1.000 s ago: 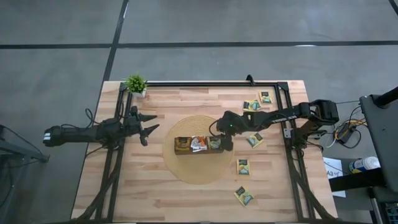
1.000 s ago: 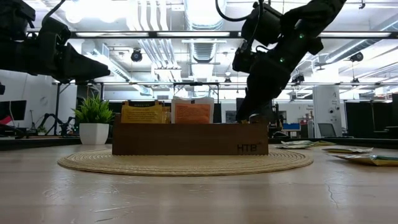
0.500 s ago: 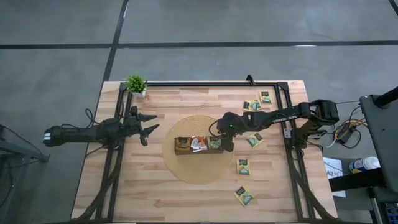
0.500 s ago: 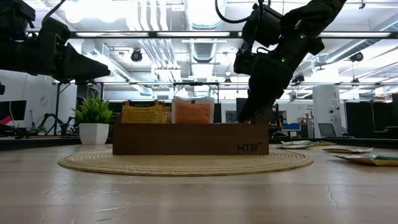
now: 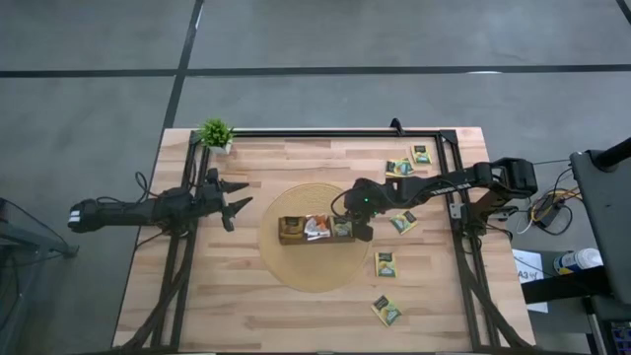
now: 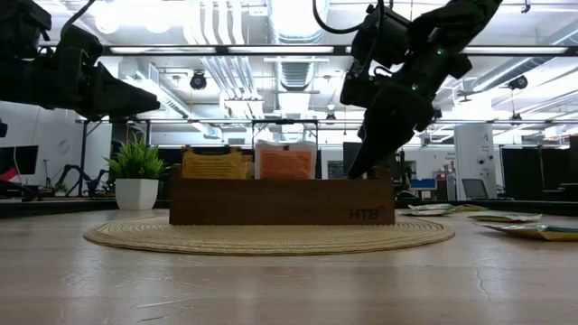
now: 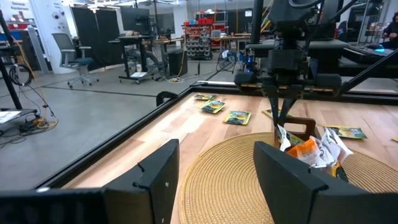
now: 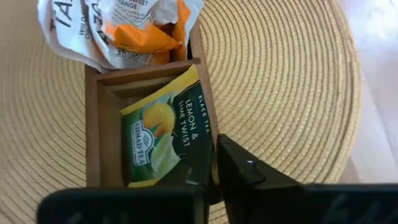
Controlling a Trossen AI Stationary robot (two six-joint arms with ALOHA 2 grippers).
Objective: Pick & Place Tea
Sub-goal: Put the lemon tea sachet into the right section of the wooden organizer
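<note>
On the round woven mat (image 5: 314,248), mid-desk (image 5: 246,306): wooden tray (image 5: 315,240) with three compartments. End compartment nearest the right arm: one green-and-yellow lemon sachet (image 8: 165,130), leaning inside. Middle compartment: crumpled white-and-orange sachets (image 8: 118,31). Far compartment: yellow sachet (image 6: 214,163), upright. Right end effector (image 8: 214,168): fingers pressed together, at the tray's end wall beside the lemon sachet, nothing pinched. Left end effector (image 5: 235,202): fingers spread, empty, held well away from the tray. Loose sachets (image 5: 385,263): flat on the desk's right side. Potted plant (image 5: 216,134): at a far corner.
</note>
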